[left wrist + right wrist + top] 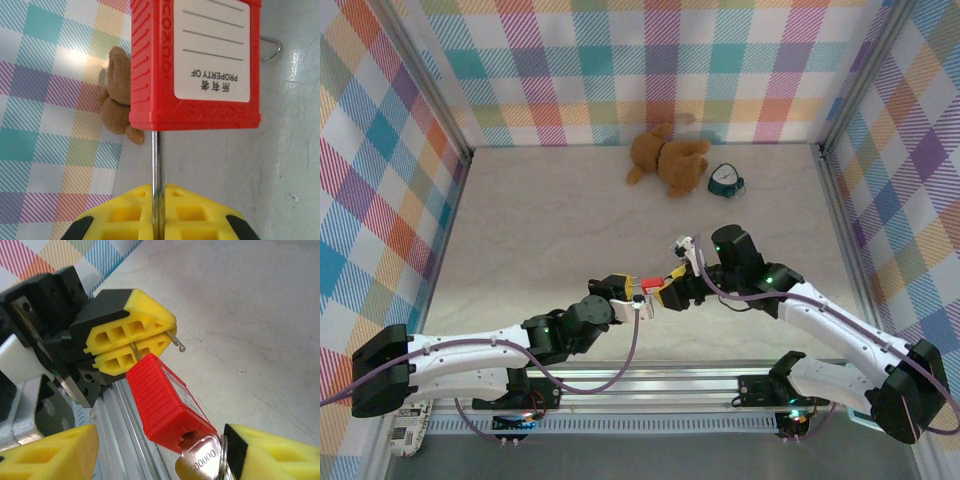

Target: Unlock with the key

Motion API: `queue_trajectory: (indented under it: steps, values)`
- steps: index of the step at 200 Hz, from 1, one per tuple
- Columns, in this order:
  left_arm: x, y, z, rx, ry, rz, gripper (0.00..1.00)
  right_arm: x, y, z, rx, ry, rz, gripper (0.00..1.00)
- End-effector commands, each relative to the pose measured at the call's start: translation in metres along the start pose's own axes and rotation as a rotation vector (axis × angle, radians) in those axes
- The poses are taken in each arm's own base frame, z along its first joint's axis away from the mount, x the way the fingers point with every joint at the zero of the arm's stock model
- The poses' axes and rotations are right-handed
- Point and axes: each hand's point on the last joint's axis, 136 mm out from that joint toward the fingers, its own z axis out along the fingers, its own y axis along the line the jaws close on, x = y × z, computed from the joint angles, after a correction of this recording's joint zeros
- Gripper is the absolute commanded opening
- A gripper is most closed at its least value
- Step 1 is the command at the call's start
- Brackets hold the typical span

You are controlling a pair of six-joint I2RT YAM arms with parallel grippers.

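You're looking into a robotics lab test cell, not a home or a shop: checked cloth walls (pixel 620 70) hang on bare metal posts (pixel 438 100) around a pale table (pixel 550 230). Two white robot arms (pixel 470 355) are bolted to a slotted aluminium rail (pixel 660 380) at the near edge, with purple cables (pixel 635 345) looping off them and a small lit circuit board (pixel 515 420) below. A brown soft toy (pixel 665 160) lies by the back wall.

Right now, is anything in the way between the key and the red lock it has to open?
Nothing visible. The key is already inserted in the end of the red padlock, between the open fingers of the right gripper. The left gripper pinches the shackle.
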Motion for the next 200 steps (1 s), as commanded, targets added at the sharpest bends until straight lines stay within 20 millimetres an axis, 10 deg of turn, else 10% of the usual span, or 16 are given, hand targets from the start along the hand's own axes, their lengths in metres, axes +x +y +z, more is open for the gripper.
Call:
queue_trajectory:
  steps: [1, 150, 200]
  values:
    - [-0.017, 0.018, -0.005, -0.022, -0.053, -0.070, 0.00, -0.014, 0.002, -0.002, 0.012, -0.027, -0.059, 0.64]
    - [-0.021, 0.009, -0.002, 0.004, -0.066, -0.068, 0.00, -0.007, -0.001, 0.015, -0.031, 0.003, 0.037, 0.27]
    - [-0.022, 0.009, -0.002, 0.002, -0.071, -0.074, 0.00, 0.005, 0.001, 0.017, -0.059, 0.034, 0.087, 0.28]
